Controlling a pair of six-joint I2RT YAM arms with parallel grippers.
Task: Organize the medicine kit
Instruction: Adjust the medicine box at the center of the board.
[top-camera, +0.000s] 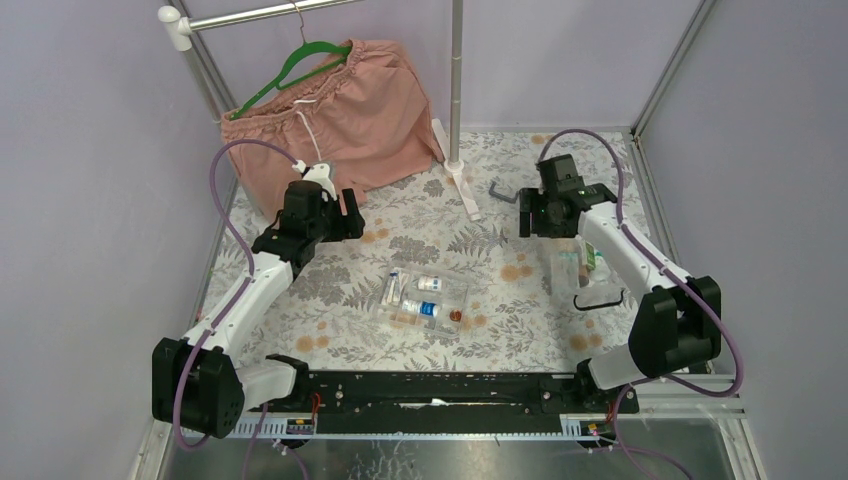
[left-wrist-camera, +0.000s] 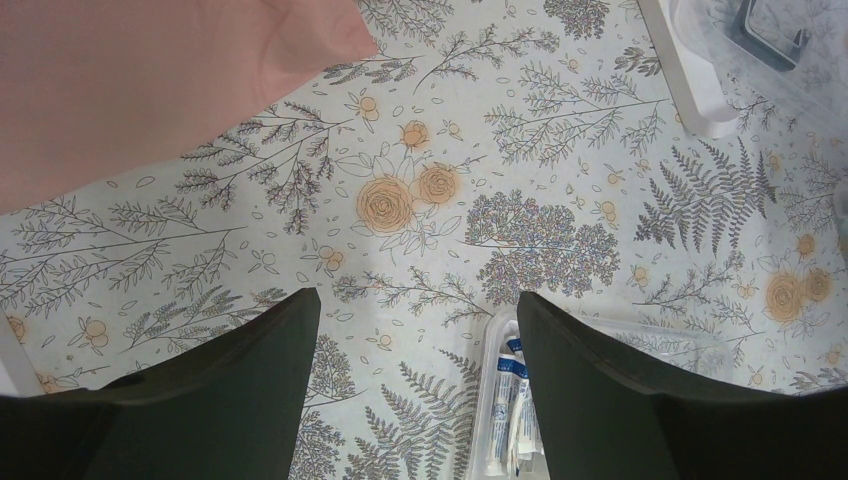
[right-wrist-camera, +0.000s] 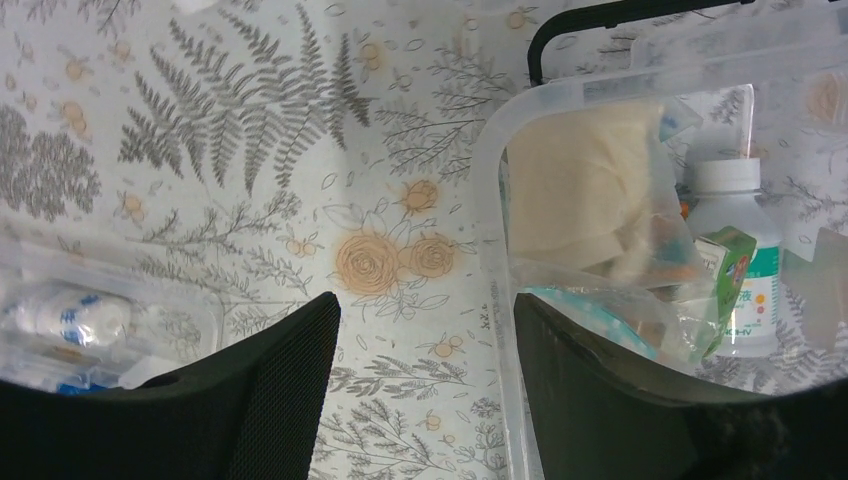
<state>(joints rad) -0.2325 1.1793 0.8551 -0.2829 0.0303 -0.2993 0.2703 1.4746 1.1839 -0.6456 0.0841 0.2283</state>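
The medicine kit's clear box (top-camera: 568, 268) sits at the right of the table, its black handle (top-camera: 598, 298) lying beside it. In the right wrist view the box (right-wrist-camera: 490, 190) holds a beige bandage pack (right-wrist-camera: 580, 185), a white bottle (right-wrist-camera: 738, 250) and a small green carton (right-wrist-camera: 728, 262). A clear tray (top-camera: 455, 290) at mid-table holds tubes and small bottles. My right gripper (right-wrist-camera: 425, 300) hovers open over the cloth just left of the box rim. My left gripper (left-wrist-camera: 418, 297) is open above bare cloth, with the tray's sachets (left-wrist-camera: 512, 400) by its right finger. Both hold nothing.
Pink shorts (top-camera: 330, 110) hang on a green hanger at the back left. A rack pole with a white foot (top-camera: 462, 185) stands at the back middle. A small grey bracket (top-camera: 497, 190) lies near that foot. Purple walls close in both sides.
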